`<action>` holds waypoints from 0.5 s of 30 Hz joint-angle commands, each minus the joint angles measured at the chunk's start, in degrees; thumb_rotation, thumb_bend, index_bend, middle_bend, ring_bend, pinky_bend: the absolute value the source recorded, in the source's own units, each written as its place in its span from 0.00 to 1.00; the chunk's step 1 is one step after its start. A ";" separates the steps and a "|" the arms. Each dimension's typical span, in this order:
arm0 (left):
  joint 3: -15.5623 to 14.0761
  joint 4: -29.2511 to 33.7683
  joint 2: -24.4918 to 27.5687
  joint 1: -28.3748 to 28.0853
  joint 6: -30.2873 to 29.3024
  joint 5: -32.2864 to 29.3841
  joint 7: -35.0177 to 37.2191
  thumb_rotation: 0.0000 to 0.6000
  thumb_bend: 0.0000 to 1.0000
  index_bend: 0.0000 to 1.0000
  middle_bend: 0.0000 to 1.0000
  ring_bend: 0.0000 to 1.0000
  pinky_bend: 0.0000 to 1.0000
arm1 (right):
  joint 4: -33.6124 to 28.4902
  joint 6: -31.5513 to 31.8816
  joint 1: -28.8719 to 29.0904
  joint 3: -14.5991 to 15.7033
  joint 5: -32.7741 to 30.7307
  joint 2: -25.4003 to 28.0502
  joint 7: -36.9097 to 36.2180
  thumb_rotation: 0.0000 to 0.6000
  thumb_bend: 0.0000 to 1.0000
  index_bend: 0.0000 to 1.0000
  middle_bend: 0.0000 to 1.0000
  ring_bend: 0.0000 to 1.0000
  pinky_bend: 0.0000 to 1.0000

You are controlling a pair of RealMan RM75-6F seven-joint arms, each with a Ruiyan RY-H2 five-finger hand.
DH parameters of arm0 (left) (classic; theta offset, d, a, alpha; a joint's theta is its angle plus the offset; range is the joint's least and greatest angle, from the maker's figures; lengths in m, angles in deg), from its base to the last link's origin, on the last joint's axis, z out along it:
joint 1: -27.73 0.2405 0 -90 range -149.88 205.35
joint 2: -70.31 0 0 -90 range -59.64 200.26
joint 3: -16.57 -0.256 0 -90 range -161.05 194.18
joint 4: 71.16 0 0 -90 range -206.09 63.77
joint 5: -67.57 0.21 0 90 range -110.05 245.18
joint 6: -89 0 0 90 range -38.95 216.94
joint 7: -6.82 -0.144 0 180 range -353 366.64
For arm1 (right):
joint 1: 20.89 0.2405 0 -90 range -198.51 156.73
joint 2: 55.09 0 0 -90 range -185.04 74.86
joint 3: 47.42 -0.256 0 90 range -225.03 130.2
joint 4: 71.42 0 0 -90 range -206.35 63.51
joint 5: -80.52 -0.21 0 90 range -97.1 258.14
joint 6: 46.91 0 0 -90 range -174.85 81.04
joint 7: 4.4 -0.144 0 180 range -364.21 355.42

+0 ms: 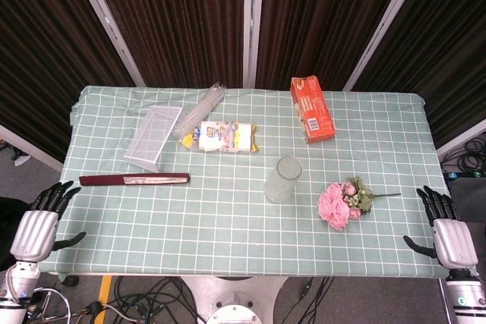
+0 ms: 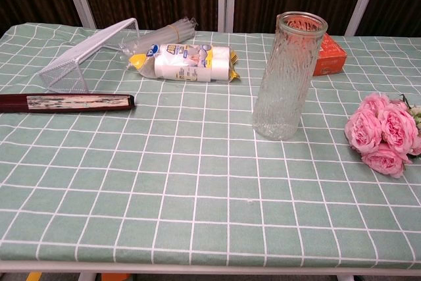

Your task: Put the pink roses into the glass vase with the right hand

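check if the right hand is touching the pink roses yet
Apart. The head view shows the right hand at the table's edge, with bare tablecloth between it and the pink roses.

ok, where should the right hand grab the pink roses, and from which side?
Grip the stems, not the blooms. The pink roses lie flat with the heads toward the glass vase and the thin stem pointing at the right hand. Probably come from the right, from above, with fingers across the leafy stem bundle just behind the heads.
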 commanded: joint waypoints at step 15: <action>0.06 -0.03 0.31 -0.46 0.66 -0.09 0.55 1.00 0.00 0.15 0.07 0.05 0.14 | -4.74 -8.70 5.63 -0.27 -0.23 2.56 10.36 1.00 0.08 0.00 0.00 0.00 0.00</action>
